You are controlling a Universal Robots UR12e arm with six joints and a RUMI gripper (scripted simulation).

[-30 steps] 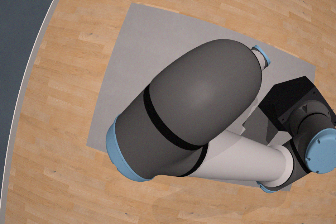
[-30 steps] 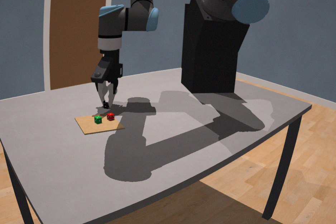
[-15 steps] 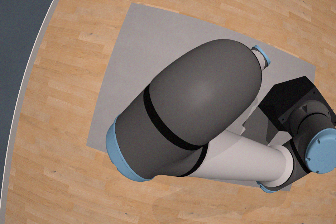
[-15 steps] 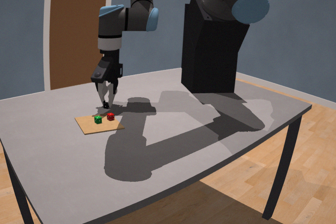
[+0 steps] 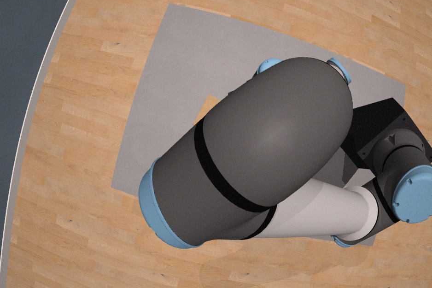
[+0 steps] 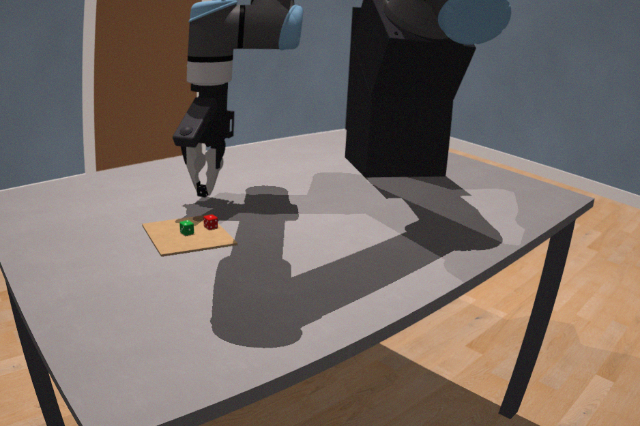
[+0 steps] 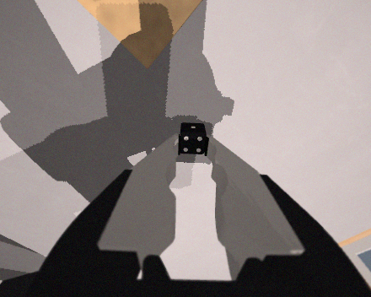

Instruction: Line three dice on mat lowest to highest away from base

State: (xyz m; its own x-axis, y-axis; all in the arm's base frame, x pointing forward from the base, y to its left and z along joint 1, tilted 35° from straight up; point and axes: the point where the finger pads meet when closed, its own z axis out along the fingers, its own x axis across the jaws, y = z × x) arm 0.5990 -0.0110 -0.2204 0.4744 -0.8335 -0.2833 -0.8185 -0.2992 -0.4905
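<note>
overhead, the claw [image 6: 202, 190] [image 7: 191, 136] points down, gripping a black die [image 6: 202, 189] [image 7: 192, 144].

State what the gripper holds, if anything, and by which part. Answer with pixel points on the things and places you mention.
The black die [image 6: 202, 189] [image 7: 193, 139], gripped by two opposite side faces between the gripper's [image 6: 202, 191] [image 7: 193, 145] fingertips.

Blue walls [image 6: 558, 75], brown door [image 6: 144, 49].

Behind the green die [image 6: 187, 227], the red die [image 6: 210, 221] blocks passage toward the pedestal [image 6: 408, 111].
</note>
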